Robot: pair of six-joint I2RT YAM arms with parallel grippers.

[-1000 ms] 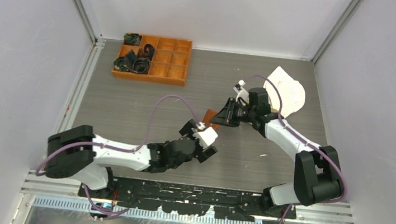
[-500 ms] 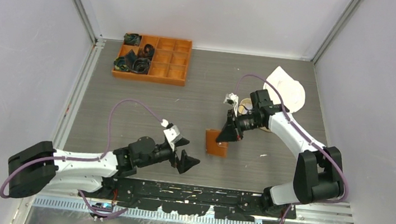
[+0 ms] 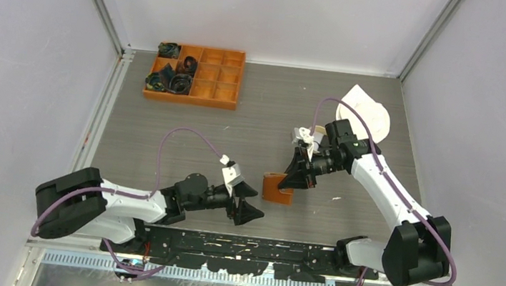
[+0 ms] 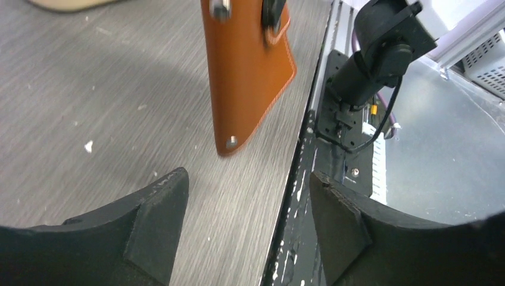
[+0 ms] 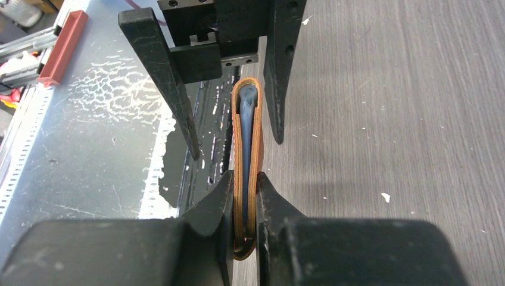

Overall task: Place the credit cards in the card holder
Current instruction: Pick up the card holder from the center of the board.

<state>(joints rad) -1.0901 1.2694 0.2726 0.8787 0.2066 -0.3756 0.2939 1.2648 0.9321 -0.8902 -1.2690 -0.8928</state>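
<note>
Orange plastic forms the compartment box [image 3: 195,74] that is sitting at the far left of the table [image 3: 164,140]. Nearer the front edge, the left tool [image 3: 250,202] is being held over the table with its fingers [image 4: 158,199] spread wide and nothing between them. It is pointing right, toward the card holder [image 3: 278,187], and is standing just short of it without touching.

The brown leather card holder is being pinched at its upper end by the right tool [image 3: 296,180], whose fingers are being pressed against its two faces. It is being held on edge rather than flat. In the left wrist view its long axis is running steeply up and down, slightly tilted, with a stud-bearing corner lowest and well above the table near the front edge. That corner is not touching the table.

In the right wrist view the card holder is being seen edge-on, its far end aimed between the spread fingers of the left tool. A grey-blue layer, the credit cards [image 5: 246,137], is sandwiched between the leather leaves. At the far right, a white cloth [image 3: 368,116] is lying on the table behind the right arm.
</note>
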